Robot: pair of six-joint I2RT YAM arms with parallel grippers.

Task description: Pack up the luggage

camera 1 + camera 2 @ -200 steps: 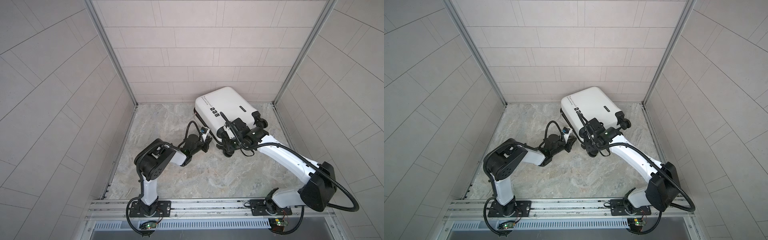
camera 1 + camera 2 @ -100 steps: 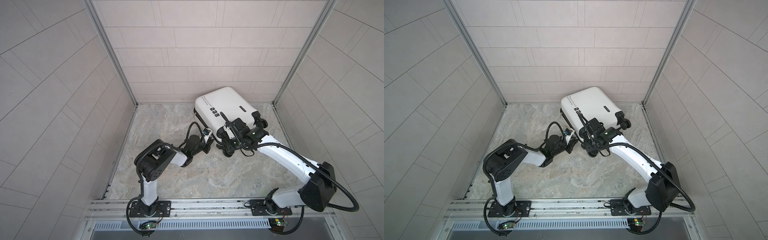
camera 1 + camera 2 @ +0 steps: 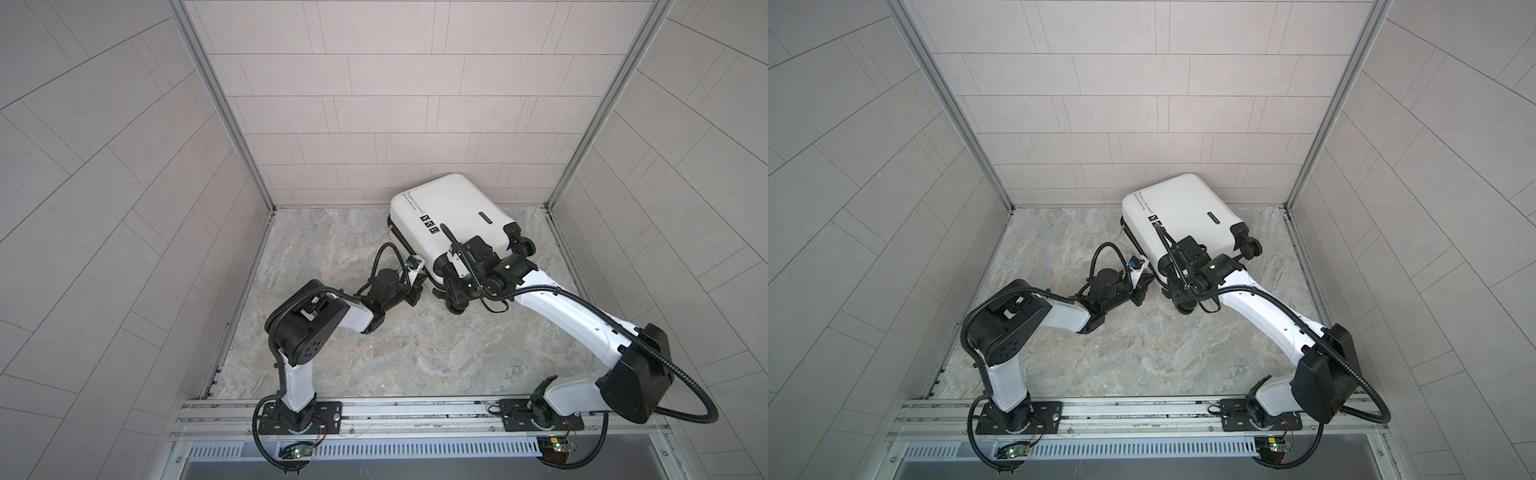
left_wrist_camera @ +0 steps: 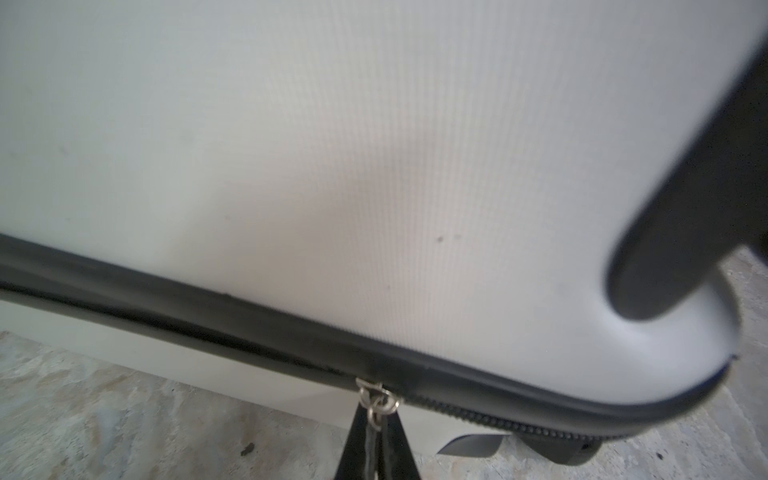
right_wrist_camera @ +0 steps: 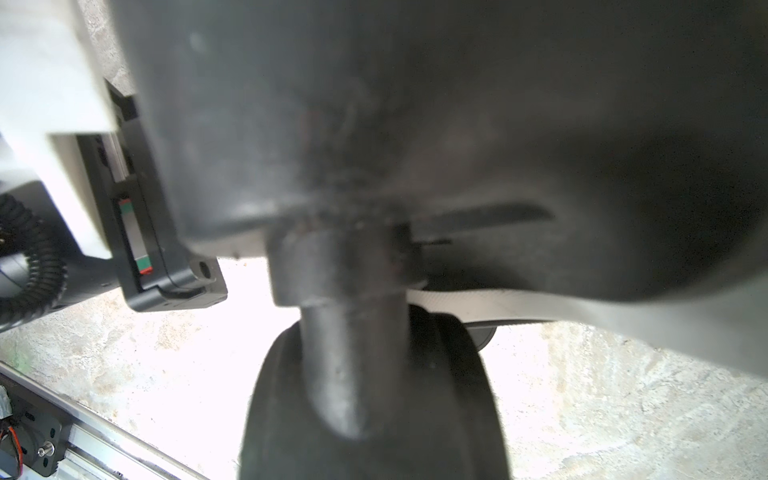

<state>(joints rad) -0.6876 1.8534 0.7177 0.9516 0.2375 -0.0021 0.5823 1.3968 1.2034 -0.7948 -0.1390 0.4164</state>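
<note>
The luggage (image 3: 453,208) lies flat and closed, right of centre in the upper half of both top views, close to the back wall. In the left wrist view, the left claw (image 4: 379,446) is clenched on the small metal pull (image 4: 376,405) at the bottom centre, where the black zipper (image 4: 498,424) runs toward a rounded corner. The right claw (image 3: 451,291) sits at the case's lower corner by a wheel (image 5: 374,395). I can't tell from here whether it grips that wheel or only brackets it.

The pinch on the pull looks thin to me, so a tug off the zipper's line could slip it free. The slider may bind at the corner. If the wheel swivels, the case could skid on the smooth surface (image 3: 395,353)
</note>
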